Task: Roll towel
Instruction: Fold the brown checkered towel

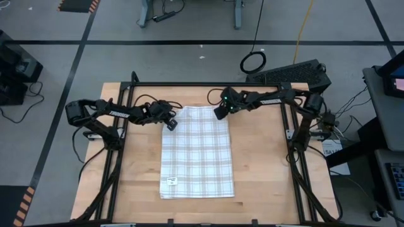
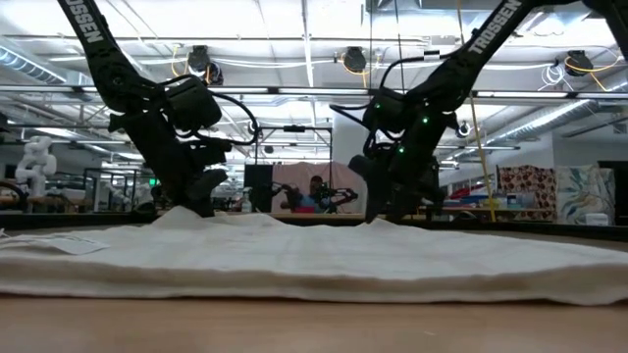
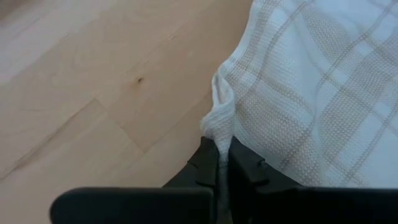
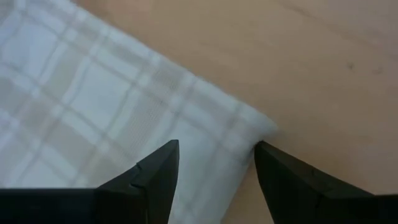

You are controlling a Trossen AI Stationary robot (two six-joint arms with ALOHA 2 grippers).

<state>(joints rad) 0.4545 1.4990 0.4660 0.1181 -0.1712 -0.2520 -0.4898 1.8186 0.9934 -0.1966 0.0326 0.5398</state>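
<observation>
The towel [image 1: 197, 151] is spread flat on the wooden table [image 1: 265, 170]. Its far left corner is pinched between the clenched jaws of the left gripper [image 1: 170, 124]. At the far right corner, the right gripper [image 1: 219, 113] is held with jaws released, straddling the cloth's edge.

You see a white towel [image 1: 197, 151] crossed by a faint beige-grey check, with a small white label [image 1: 171, 181] near one corner. It lies on a pale blond wood desk [image 1: 262, 176] framed in black. Both claws are black.
</observation>
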